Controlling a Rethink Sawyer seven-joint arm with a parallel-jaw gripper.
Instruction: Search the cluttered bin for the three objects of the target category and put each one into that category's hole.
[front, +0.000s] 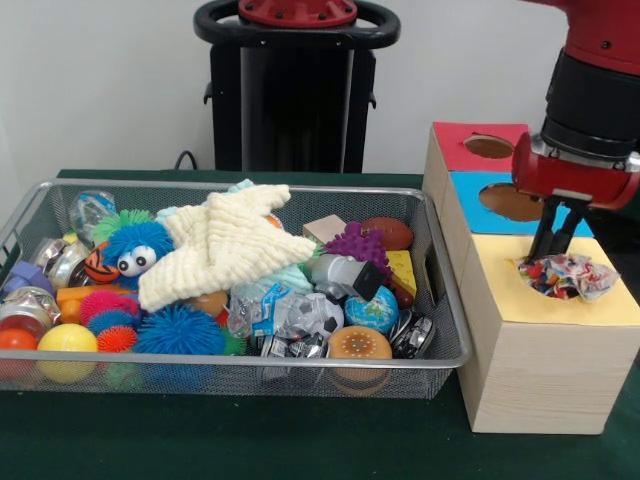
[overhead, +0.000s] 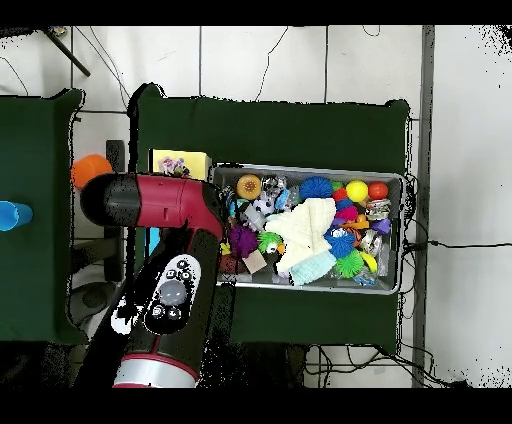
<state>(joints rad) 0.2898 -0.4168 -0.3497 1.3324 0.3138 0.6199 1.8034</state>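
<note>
Confetti piece (front: 566, 275), gripper (front: 552, 243) seemingly above.

Confetti piece (front: 566, 276) in yellow-topped box's hole (front: 530, 283)

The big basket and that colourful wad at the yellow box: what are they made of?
The bin looks like silver metal wire mesh; its contents show through it. The confetti piece seems thin crinkled plastic or foil, judging by its sharp creases, though that is unsure.
</note>
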